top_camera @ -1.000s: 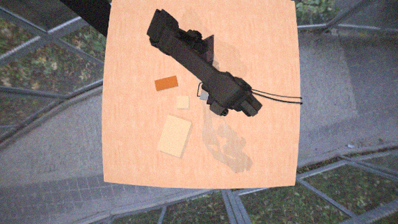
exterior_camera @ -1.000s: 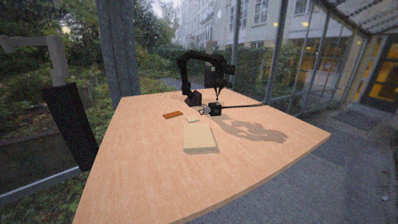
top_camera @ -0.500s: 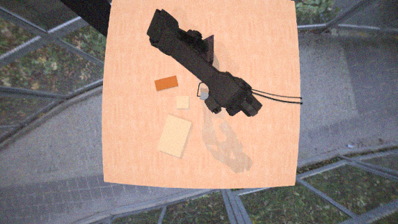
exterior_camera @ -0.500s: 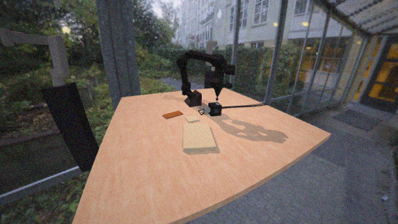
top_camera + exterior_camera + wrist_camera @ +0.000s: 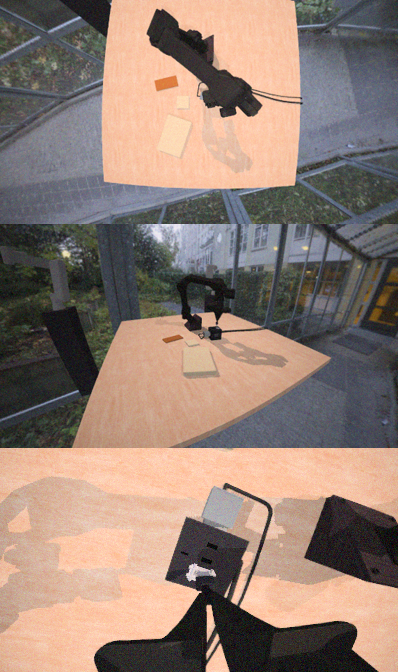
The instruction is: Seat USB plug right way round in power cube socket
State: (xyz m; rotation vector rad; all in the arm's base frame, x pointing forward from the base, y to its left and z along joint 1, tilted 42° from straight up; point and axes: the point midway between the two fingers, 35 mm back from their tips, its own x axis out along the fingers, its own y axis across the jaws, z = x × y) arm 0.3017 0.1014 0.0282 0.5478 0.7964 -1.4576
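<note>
The black power cube [image 5: 215,333] [image 5: 215,545] stands on the table, with slots and a white mark [image 5: 193,572] on its top. My gripper [image 5: 217,323] [image 5: 207,597] points down over the cube, its fingertips close together just above the top. It is shut on the small dark USB plug [image 5: 205,581], which shows just beyond the fingertips in the wrist view, beside the white mark. The socket under the plug is hidden, and I cannot tell how deep the plug sits or whether it is clear of the socket. In the top view the arm hides the fingertips and plug.
A grey plug block [image 5: 223,507] sticks out from the cube's side, with a thin black cable [image 5: 270,515] looping round. Cables [image 5: 278,96] run to the table's right edge. An orange block [image 5: 166,83], a small cream block [image 5: 183,102] and a larger cream block [image 5: 174,136] lie nearby.
</note>
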